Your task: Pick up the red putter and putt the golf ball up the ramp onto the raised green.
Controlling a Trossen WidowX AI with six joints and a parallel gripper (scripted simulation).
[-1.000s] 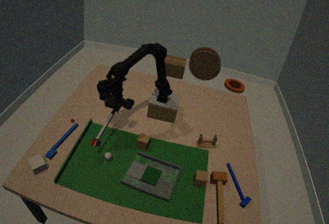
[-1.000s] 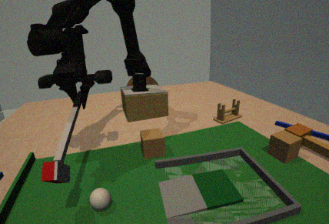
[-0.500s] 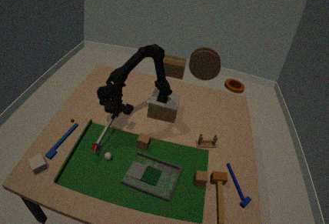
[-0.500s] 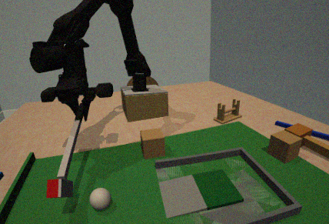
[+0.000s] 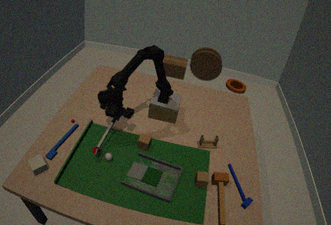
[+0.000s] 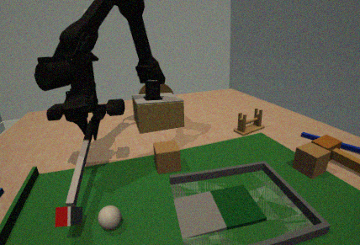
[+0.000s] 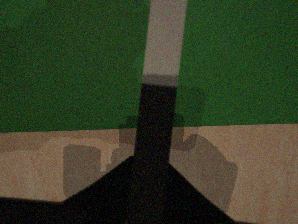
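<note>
My gripper [image 5: 117,117] [image 6: 92,133] is shut on the handle of the red putter and holds it over the mat's back left edge. The putter's pale shaft [image 5: 106,134] [image 6: 78,176] [image 7: 164,40] slants down to a red and dark head [image 5: 96,151] [image 6: 68,216], low at the mat; whether it touches is unclear. The white golf ball [image 5: 108,156] [image 6: 109,217] sits just right of the head, with a small gap, and is not in the wrist view. Further right are the light grey ramp [image 5: 136,171] [image 6: 199,214] and the raised green [image 5: 151,175] [image 6: 238,207].
Grey rails [image 5: 160,161] [image 6: 219,173] border the ramp area. A wooden block [image 5: 145,141] [image 6: 166,157] stands behind the ball and ramp; another [image 5: 202,179] [image 6: 311,159] is at the right. A green wall [image 5: 74,151] [image 6: 18,203] edges the mat's left side. Blue mallets [image 5: 63,140] [image 5: 237,185] lie outside the mat.
</note>
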